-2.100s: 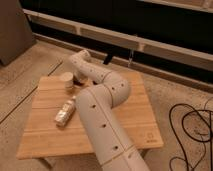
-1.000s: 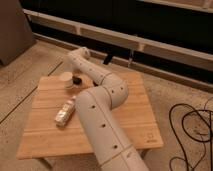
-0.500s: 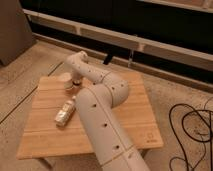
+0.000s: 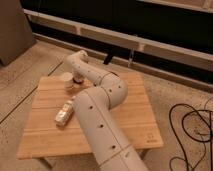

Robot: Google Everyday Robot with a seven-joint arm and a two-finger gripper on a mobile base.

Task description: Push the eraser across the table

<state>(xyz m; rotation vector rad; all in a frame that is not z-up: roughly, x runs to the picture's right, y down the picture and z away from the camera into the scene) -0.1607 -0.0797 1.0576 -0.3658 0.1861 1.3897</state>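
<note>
The low table [image 4: 125, 120] has a light bamboo-plank top. A pale bottle lies on its left half, pointing toward the far edge. My white arm reaches from the lower middle across the table to the far left corner. The gripper [image 4: 76, 84] points down there, right beside a small round tan cylinder [image 4: 66, 80]. The wrist hides most of the gripper. The bottle lies apart from the gripper, nearer to me.
A dark wall with a pale ledge [image 4: 150, 42] runs behind the table. Black cables [image 4: 187, 130] lie on the speckled floor to the right. A grey panel [image 4: 12, 30] stands at the far left.
The end of my arm has swung a little to the left, closer to the round cylinder. The bottle has not moved.
</note>
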